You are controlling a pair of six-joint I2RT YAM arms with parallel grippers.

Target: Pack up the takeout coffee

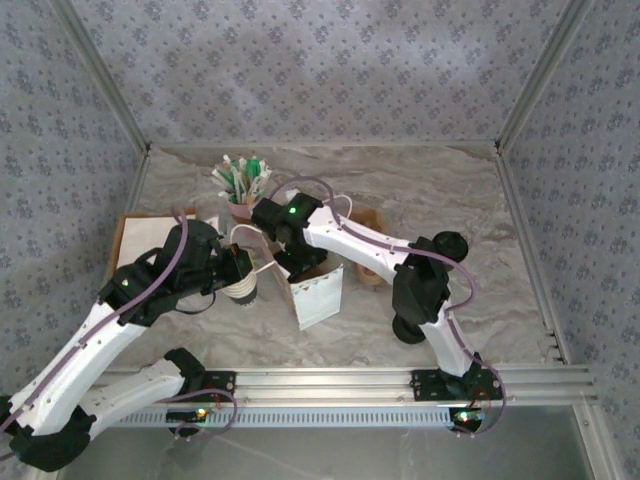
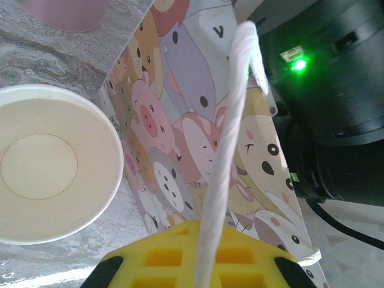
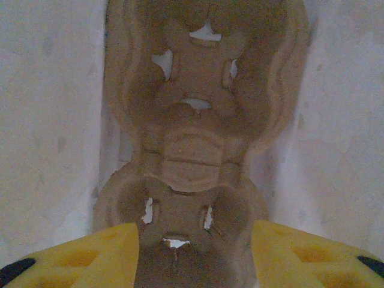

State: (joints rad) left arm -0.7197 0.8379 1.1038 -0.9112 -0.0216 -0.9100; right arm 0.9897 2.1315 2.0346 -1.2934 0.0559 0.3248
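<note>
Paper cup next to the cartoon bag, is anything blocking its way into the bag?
Yes. The right pincer reaches down into the bag mouth, over a cardboard carrier inside. The cup stands beside the bag; the left pincer holds the bag's handle.

White links (image 1: 335,238), black joints (image 1: 420,285), lilac cables (image 1: 312,182), green lights (image 1: 291,210)

Cream-lined white cup (image 2: 54,162), pastel cartoon-animal bag (image 2: 174,138) — brown pulp tray (image 3: 192,150), yellow fingers (image 3: 84,252), grey-marbled table (image 2: 36,51)
</note>
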